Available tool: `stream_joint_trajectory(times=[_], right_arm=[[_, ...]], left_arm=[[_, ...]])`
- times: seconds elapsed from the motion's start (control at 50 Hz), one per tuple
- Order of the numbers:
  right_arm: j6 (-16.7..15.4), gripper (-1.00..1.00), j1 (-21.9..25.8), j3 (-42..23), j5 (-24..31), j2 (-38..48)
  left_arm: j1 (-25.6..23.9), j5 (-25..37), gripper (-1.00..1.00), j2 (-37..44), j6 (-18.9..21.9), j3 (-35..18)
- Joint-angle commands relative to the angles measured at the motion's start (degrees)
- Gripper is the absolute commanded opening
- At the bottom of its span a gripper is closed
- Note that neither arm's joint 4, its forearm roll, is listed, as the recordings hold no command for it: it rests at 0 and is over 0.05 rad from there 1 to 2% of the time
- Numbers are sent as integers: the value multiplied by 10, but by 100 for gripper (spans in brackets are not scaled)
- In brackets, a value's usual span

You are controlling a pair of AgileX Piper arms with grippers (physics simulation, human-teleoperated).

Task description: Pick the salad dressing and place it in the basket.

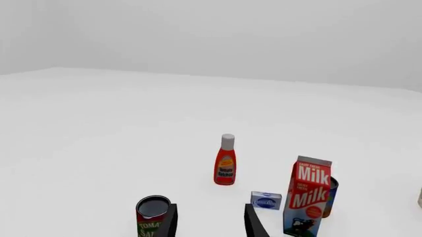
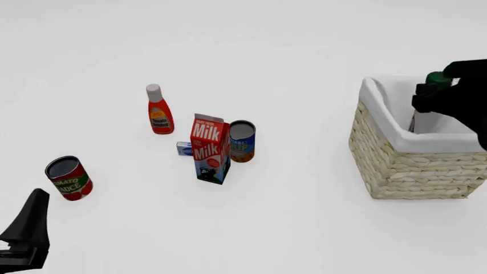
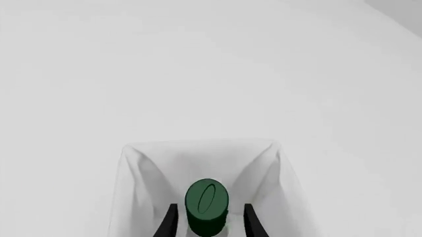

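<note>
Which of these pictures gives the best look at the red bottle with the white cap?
The left wrist view: the red bottle stands unobstructed near the middle, label facing the camera. The front view shows it too, smaller and from above. The right wrist view doesn't show it.

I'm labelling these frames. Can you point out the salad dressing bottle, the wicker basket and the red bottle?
Dark green cap of the white salad dressing bottle (image 3: 207, 199), right wrist view: cap top.
Straw-coloured wicker basket (image 2: 403, 168), front view: woven front wall.
Red bottle with white cap (image 2: 159, 117), front view: label.
</note>
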Motion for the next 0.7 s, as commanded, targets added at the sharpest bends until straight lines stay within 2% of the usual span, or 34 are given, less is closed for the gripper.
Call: stream_joint_trajectory(times=[0.02, 0.42, 0.7], right_arm=[[6, 100, 3, -3, 1, -6], [6, 100, 10, -6, 15, -27], [16, 100, 16, 13, 36, -93]], left_arm=[[-1, 0, 100, 0, 0, 0], [-1, -1, 100, 0, 0, 0], [-2, -2, 100, 0, 1, 0]])
